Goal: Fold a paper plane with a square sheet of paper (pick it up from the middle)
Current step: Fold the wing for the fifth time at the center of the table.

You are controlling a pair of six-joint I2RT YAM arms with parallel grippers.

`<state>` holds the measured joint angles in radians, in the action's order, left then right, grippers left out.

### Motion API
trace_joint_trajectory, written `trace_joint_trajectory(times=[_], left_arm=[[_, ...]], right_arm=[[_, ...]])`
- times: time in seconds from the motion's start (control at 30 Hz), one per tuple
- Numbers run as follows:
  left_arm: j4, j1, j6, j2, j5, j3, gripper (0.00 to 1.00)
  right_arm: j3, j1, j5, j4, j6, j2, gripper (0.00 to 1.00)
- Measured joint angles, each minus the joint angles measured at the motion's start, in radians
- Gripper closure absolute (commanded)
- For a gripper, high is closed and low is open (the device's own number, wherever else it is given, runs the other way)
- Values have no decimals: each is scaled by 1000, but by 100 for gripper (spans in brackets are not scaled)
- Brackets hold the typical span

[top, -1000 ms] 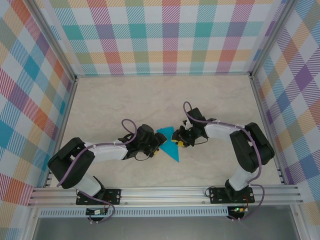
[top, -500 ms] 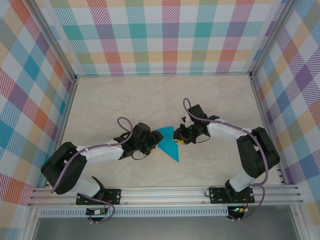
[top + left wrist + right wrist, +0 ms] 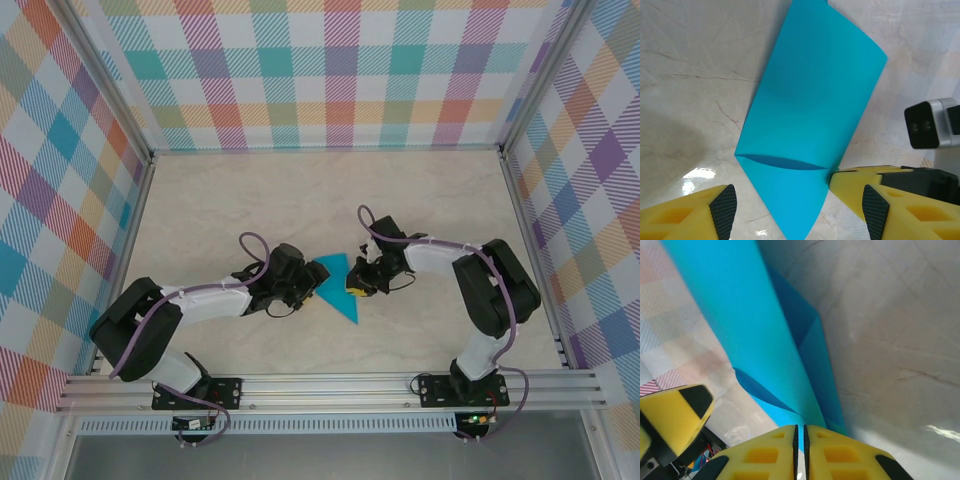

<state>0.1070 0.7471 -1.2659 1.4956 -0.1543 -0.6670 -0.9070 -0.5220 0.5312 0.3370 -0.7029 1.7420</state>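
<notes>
At centre frame on the marbled table, the partly folded paper forms a long teal triangle. The left gripper straddles its lower tip, fingers apart. The right gripper pinches its edge. Mid-fold, I judge; next, the crease likely needs pressing flat.

Pale marbled table, checked walls — pastel, aluminium rail

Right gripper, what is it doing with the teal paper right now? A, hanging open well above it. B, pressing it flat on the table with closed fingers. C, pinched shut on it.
C: in the right wrist view the right gripper has its yellow fingers closed together, with the sheet of paper caught in the thin slit between them.
</notes>
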Motion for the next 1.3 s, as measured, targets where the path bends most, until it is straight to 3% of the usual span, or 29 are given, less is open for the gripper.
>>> trace_joint_trajectory(times=[0.5, 1.3], left_arm=[[3, -7, 10, 53, -28, -31, 30], [84, -56, 48, 183, -93, -83, 32]], right_arm=[[122, 103, 172, -165, -46, 29, 86], [119, 108, 185, -162, -48, 38, 87]])
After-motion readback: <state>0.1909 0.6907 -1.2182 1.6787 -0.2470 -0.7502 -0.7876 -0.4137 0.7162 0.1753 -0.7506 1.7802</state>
